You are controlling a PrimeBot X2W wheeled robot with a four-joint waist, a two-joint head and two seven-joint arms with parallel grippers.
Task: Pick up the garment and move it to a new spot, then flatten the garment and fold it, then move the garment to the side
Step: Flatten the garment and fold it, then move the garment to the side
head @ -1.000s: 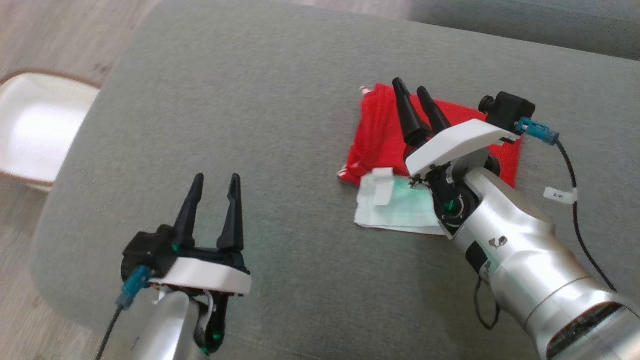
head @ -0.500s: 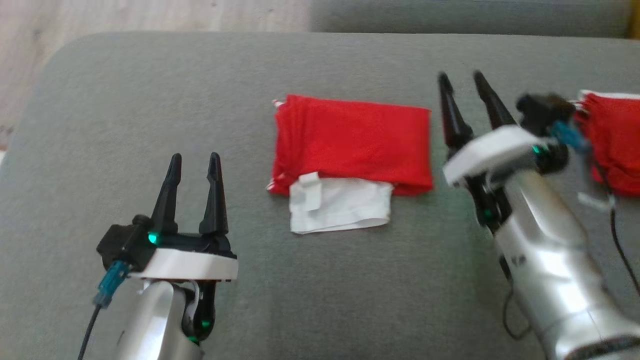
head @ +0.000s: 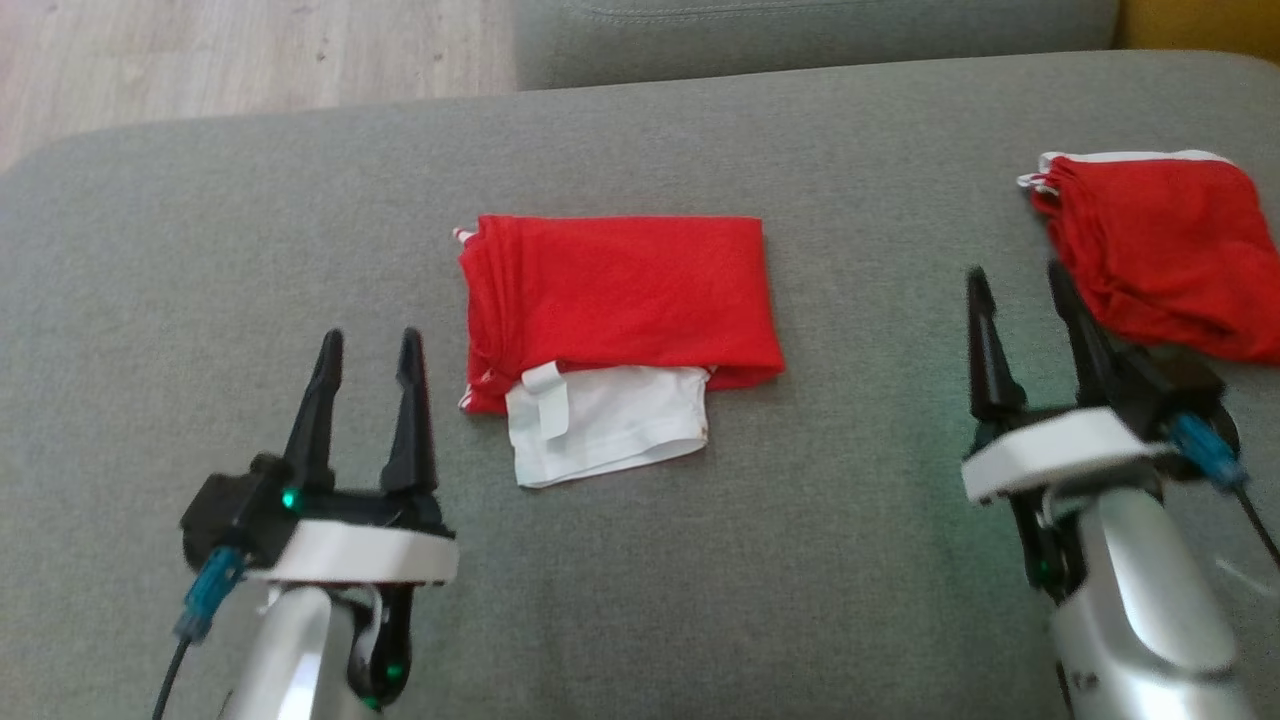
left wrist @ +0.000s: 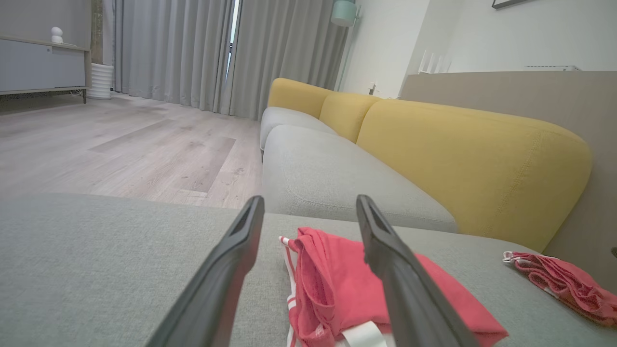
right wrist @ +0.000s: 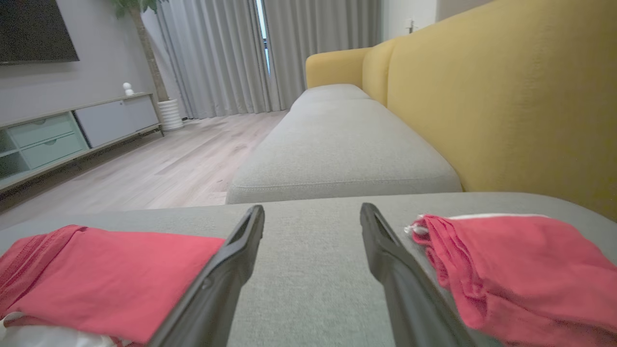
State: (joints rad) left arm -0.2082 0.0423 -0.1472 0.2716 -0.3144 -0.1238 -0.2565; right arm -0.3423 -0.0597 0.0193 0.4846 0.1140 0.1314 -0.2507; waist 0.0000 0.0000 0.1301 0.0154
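In the head view the folded red garment (head: 620, 290) lies flat near the middle of the grey cushion (head: 200, 250). A white layer (head: 600, 425) sticks out from under its near edge, and a second red garment (head: 1150, 240) sits well apart at the far right. Folding looks finished, so the step in hand is probably carrying the stack to the side. To do that well, pinch through every layer at the two near corners, red and white together. Then lift it level and set it down without dragging, so the fold does not slide open, and keep clear of the other garment. The left tool (head: 370, 340) hovers to the near left of the folded garment, fingers spread, empty and pointing away from the robot. The right tool (head: 1016, 275) hangs between the two garments, spread just as wide and holding nothing, its forearm rising from the lower right. In the left wrist view the left tool (left wrist: 309, 200) sits low and nearly level with the cushion. The folded red garment (left wrist: 332, 279) shows its bunched edge between and beyond the fingers, and whether they touch it I cannot tell. In the right wrist view the right tool (right wrist: 312, 208) aims along a bare strip of cushion. The folded red garment (right wrist: 111, 274) is to the left of its fingers and the second red garment (right wrist: 511, 265) to their right, neither of them gripped.
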